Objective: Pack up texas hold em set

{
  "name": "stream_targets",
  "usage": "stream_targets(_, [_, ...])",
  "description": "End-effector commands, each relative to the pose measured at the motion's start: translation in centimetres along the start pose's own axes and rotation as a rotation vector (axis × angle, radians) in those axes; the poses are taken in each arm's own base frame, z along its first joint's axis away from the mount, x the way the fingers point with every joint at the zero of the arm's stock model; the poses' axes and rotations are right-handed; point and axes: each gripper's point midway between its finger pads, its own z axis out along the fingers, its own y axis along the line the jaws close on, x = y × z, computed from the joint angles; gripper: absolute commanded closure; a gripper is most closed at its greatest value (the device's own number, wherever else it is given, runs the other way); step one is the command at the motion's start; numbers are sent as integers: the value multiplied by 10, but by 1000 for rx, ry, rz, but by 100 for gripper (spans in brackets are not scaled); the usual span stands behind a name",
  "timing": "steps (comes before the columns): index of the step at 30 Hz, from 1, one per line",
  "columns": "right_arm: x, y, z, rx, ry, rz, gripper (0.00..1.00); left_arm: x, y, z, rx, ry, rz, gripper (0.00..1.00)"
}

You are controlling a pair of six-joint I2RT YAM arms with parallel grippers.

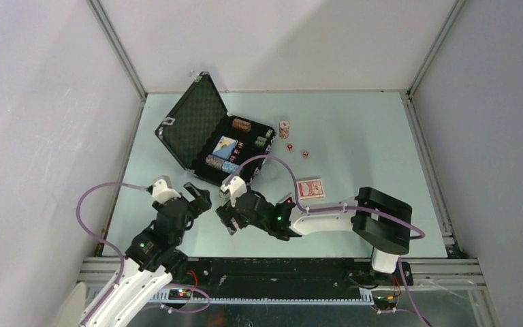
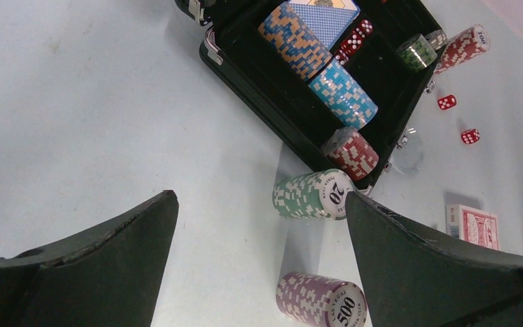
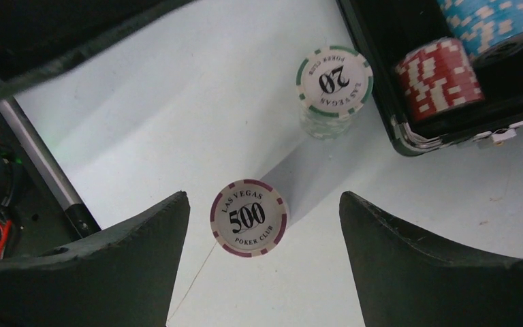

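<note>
So the pale green bench (image 1: 354, 122) has the black briefcase (image 1: 194, 126) sitting at the back left, lid propped open with the foam lining showing. The tray already holds a blue card deck (image 1: 225, 145), a long orange-and-blue chip row (image 2: 294, 41), a light blue chip row (image 2: 342, 94), a red chip stack (image 2: 352, 152) at the near corner, some green chips (image 2: 417, 52) and a few dice (image 2: 354, 41). Both arms reach in just in front of the case. The left gripper (image 1: 197, 197) has its fingers spread wide and holds nothing. The right gripper (image 3: 264, 197) is also spread wide, hovering with the purple 500 stack (image 3: 249, 218) between its fingers, not touching it as far as I can see. The red card deck (image 1: 310, 189) lies flat on the bench, right of the case. The green 20 stack (image 3: 334, 82) stands just beside the case's near corner, and another red-and-white stack (image 1: 284, 129) stands by its far right side. Two loose red dice (image 1: 290, 148) sit near that one.
</note>
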Motion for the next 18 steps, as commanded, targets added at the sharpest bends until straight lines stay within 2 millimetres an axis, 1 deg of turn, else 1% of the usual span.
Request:
stream_targets(1, [0, 10, 5, -5, 13, 16, 18, -7, -5, -1, 19, -24, -17, 0])
stream_targets(2, [2, 11, 5, -5, 16, 20, 19, -6, -6, -1, 25, -22, -9, 0])
stream_targets(7, [6, 10, 6, 9, 28, 34, 30, -7, -11, -3, 49, -10, 6, 0])
stream_targets(8, [6, 10, 5, 11, 28, 39, 35, -8, -11, -4, 50, -11, 4, 0])
stream_targets(11, [7, 10, 5, 8, 32, 44, 42, -12, -14, -7, 69, -28, -10, 0])
stream_targets(12, [6, 10, 5, 7, 32, 45, 47, -13, -14, -7, 73, -32, -13, 0])
stream_targets(14, [6, 10, 3, 10, 35, 48, 51, -13, -14, -7, 82, -40, -21, 0])
stream_targets(18, [-3, 6, -4, 24, 21, 51, 56, -12, -19, -8, 112, -36, -24, 0])
